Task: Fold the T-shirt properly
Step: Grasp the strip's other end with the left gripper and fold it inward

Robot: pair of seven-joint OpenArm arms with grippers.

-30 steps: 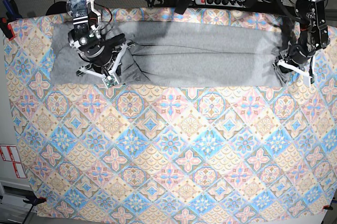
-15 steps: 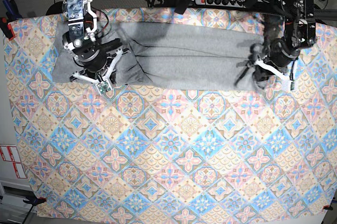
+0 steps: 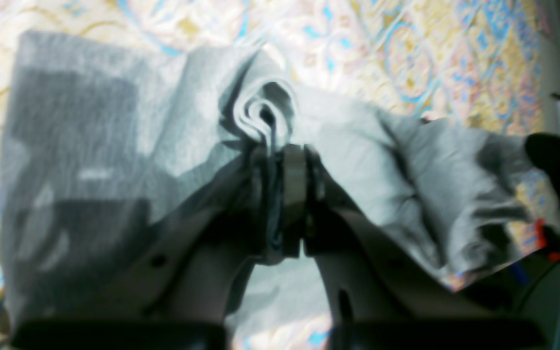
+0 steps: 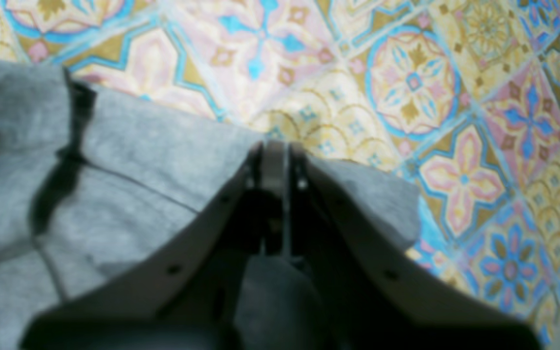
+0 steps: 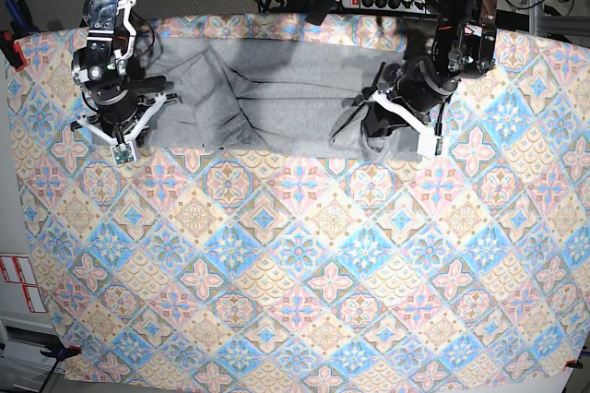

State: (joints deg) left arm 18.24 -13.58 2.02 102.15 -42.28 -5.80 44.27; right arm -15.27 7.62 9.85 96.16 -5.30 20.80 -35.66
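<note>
My shirt lies along the far side of the desk, soft, light and limp. My left gripper pinches bunched layers; my right gripper is empty. I judge hems and corners grip best.
</note>
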